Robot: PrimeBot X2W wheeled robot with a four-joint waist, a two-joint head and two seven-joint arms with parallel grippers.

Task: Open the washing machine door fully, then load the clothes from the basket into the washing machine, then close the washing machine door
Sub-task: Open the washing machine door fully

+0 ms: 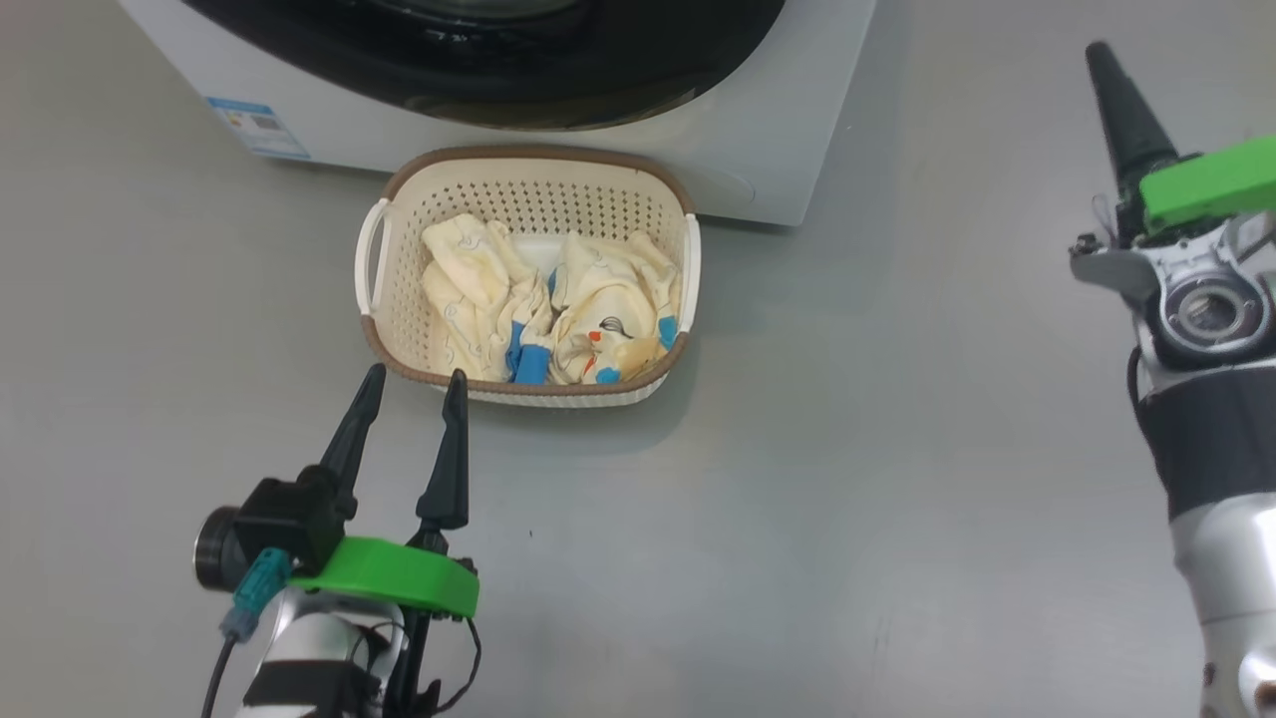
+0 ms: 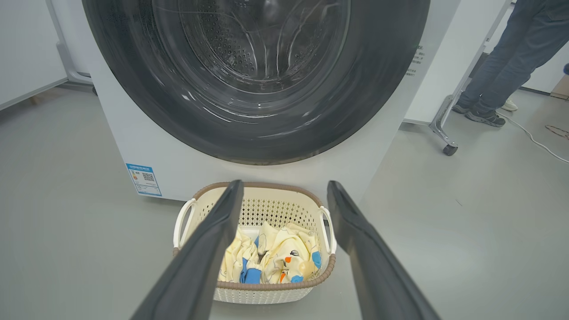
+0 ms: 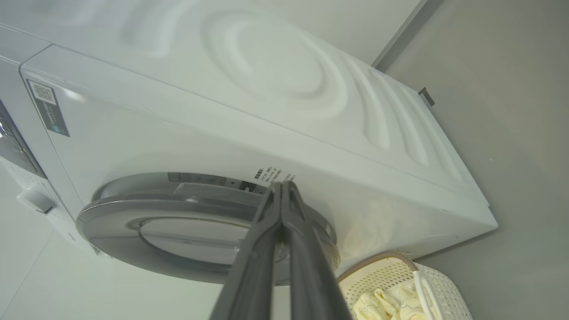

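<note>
Test lab; bare grey floor (image 2: 489,231); castered frame (image 2: 450,149)

Both the left gripper (image 1: 415,379) and right gripper (image 1: 1100,55) have long, dark, tapering fingers (image 1: 349,439) on bright green plates (image 1: 399,576). A teal plug (image 1: 261,583) (black cable (image 1: 214,678) trailing) sits by the left wrist's black camera barrel (image 1: 221,548); the right forearm (image 1: 1226,568) is silver with a black band (image 1: 1211,439).

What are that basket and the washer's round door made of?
The basket looks like matte cream plastic, moulded with rows of holes and a brown rim. The washing machine door has a glossy black rim, probably plastic, around a clear domed centre, likely glass given its reflections.
</note>
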